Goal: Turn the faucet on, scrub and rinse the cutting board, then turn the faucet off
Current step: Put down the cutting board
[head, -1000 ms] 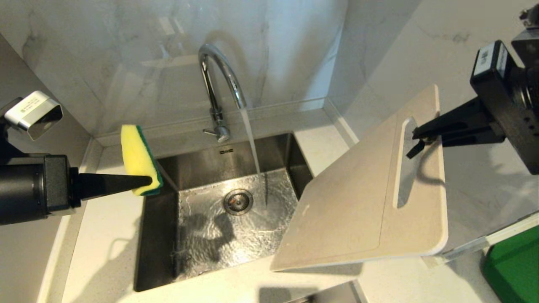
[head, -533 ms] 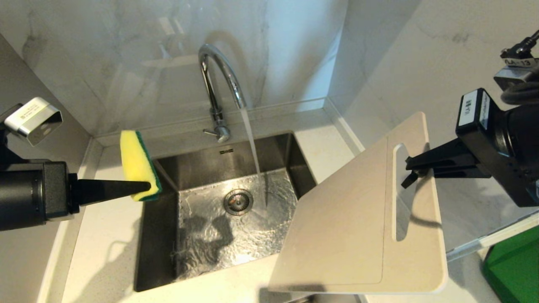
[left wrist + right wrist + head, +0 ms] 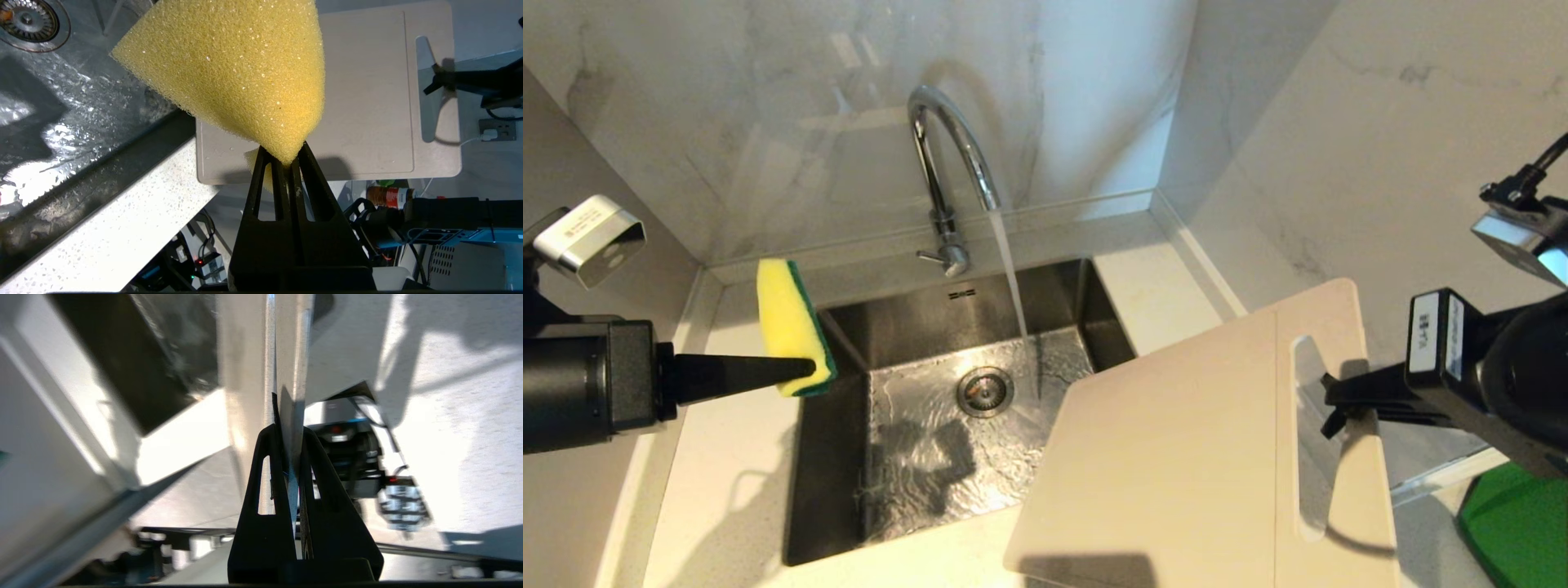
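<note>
Water runs from the chrome faucet point(image 3: 947, 155) into the steel sink point(image 3: 841, 327). The beige cutting board point(image 3: 1168, 457) hangs in the air over the sink's right front corner, face up and tilted. My right gripper point(image 3: 1331, 400) is shut on its edge beside the slot handle point(image 3: 1304, 441); the board point(image 3: 288, 367) shows edge-on between the fingers. Left of the sink, my left gripper point(image 3: 809, 367) is shut on a yellow-green sponge point(image 3: 788, 322), held upright above the counter. In the left wrist view the sponge point(image 3: 233, 69) fills the front, with the board point(image 3: 367, 94) behind it.
A marble wall rises behind the sink and along the right. White counter point(image 3: 727, 457) surrounds the basin. A dark green mat point(image 3: 1515, 523) lies at the lower right. The drain point(image 3: 985, 390) sits mid-basin under rippling water.
My right gripper has swung the cutting board downward and nearer to me, flattening its tilt. The left gripper and sponge have stayed in place. Water keeps running.
</note>
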